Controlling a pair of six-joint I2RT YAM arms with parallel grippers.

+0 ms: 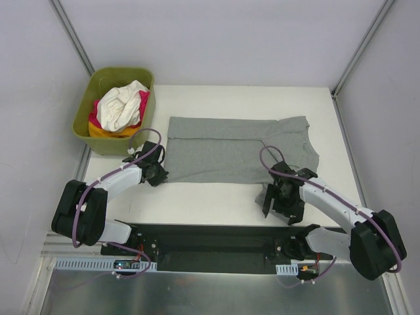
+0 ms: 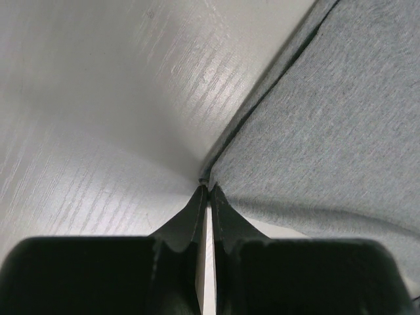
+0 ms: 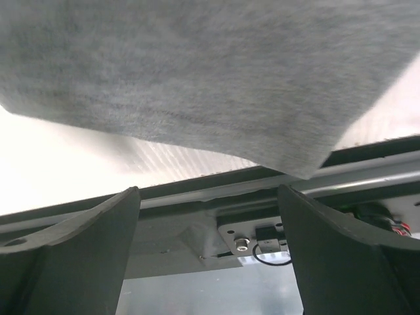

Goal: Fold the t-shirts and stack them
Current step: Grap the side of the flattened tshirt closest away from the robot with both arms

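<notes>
Left gripper is clenching tight, fingertips pinching the near left corner of the grey t-shirt right at the table surface. Right gripper is standing released, fingers spread wide, a loose grey hem hanging just ahead of them and not caught between. In the top view it is sitting at the shirt's near right edge, by a sleeve. The shirt is lying flat across the middle of the white table, its far edge folded over in a band. At the far left corner an olive-green tub is holding a white t-shirt, a magenta-pink t-shirt and an orange-yellow t-shirt, bunched together.
</notes>
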